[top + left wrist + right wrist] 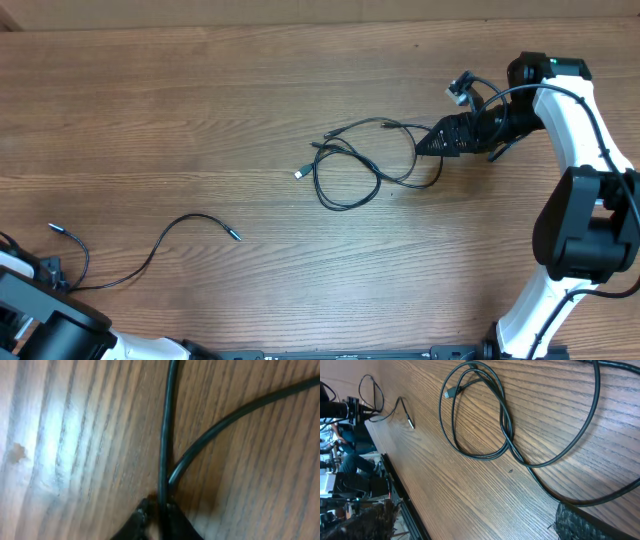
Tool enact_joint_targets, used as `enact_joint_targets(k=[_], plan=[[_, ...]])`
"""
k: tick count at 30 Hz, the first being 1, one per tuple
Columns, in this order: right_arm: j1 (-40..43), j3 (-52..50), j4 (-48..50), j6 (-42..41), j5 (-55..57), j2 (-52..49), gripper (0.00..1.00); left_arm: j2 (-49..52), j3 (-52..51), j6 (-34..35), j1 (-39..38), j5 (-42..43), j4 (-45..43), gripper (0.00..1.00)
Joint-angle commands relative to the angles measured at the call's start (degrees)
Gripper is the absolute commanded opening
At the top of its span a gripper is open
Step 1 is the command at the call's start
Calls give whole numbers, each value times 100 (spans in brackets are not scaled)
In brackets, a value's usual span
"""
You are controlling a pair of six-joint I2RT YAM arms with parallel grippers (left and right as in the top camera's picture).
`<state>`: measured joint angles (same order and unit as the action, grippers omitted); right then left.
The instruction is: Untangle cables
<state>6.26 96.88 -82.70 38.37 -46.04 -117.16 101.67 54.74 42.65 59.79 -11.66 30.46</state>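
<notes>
Near left, the left jaws sit close on either side of a lone cable (pixel 160 238), fingertips (pixel 141 517) low against the surface (pixel 200 110). We cannot tell whether they are pinching it. Out to the right of centre, the tangled cables (pixel 350 158) lie in loose loops. The right jaws stand wide apart just beside them, gripping nothing.

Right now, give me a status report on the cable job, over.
Left gripper slightly open around the separated cable. Right gripper open beside the tangled cables. No obstruction seen.
</notes>
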Motion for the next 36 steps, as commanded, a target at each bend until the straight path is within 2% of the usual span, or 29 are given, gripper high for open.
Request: enact_joint_targets(k=[1,4,10,18,25,29,36], plan=[[-20,149,11,72,-31,251,100,278,-90,-472,44,385,76,100],[-20,149,9,72,-31,251,100,229,166,-481,24,494,339,100],[-20,149,35,72,-31,251,100,-234,984,-929,-11,1329,1169,100],[-20,149,101,70,-533,251,100,-1325,1639,-2022,-787,2332,1353,100],[-20,149,94,68,-846,251,100,-2004,2208,-3222,-2496,2385,1869,100],[-22,149,79,-114,-1067,251,100,-2041,2208,-4190,-4238,2481,2159,100],[-20,149,74,-234,-1064,251,100,-2035,2205,-4957,-6284,2481,2190,100]])
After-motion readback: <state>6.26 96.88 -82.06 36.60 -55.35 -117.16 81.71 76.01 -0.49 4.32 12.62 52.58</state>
